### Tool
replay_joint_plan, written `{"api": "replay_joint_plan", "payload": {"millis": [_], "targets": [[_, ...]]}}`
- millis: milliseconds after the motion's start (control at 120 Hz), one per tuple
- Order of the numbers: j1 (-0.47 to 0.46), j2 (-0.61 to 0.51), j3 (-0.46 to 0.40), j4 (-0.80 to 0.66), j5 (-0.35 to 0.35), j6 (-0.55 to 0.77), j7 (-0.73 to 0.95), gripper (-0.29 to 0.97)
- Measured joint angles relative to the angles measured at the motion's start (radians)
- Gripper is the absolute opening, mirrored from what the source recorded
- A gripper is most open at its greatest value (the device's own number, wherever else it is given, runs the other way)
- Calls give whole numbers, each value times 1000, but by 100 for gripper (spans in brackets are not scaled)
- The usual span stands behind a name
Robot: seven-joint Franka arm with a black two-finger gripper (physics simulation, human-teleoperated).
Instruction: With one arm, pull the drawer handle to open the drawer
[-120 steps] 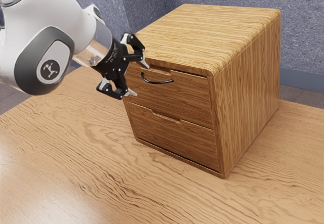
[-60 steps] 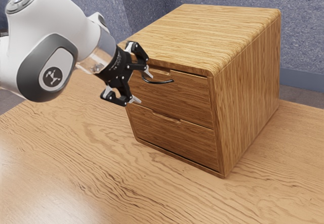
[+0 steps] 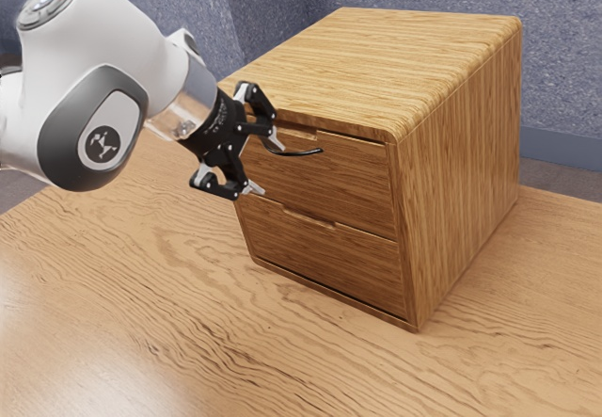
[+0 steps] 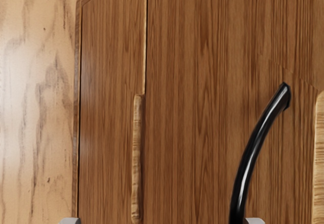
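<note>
**A:** How is the end effector [image 3: 265, 167] set?

**B:** It is spread wide and has hold of nothing. One finger is right at the arm-side end of the drawer handle [image 3: 293, 152]; I cannot tell whether they touch. The other finger sits lower, by the seam above the bottom drawer [image 3: 324, 248].

**A:** And where is the handle?

**B:** It is a black curved bar high on the top drawer [image 3: 329, 184] of the wooden cabinet [image 3: 404, 69]. The cabinet stands toward the tabletop's [image 3: 141, 295] far edge. That drawer's front looks flush with the cabinet face. In the wrist view the bar bows off the wood close ahead of the hand.
</note>
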Motion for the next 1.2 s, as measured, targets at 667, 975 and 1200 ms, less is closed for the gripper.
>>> {"api": "replay_joint_plan", "payload": {"millis": [667,975,1200], "targets": [[-25,20,28,4,3,37,1,-1],[-26,14,29,-2,5,36,2,-8],[-28,-5,30,-20,7,40,2,-9]]}}
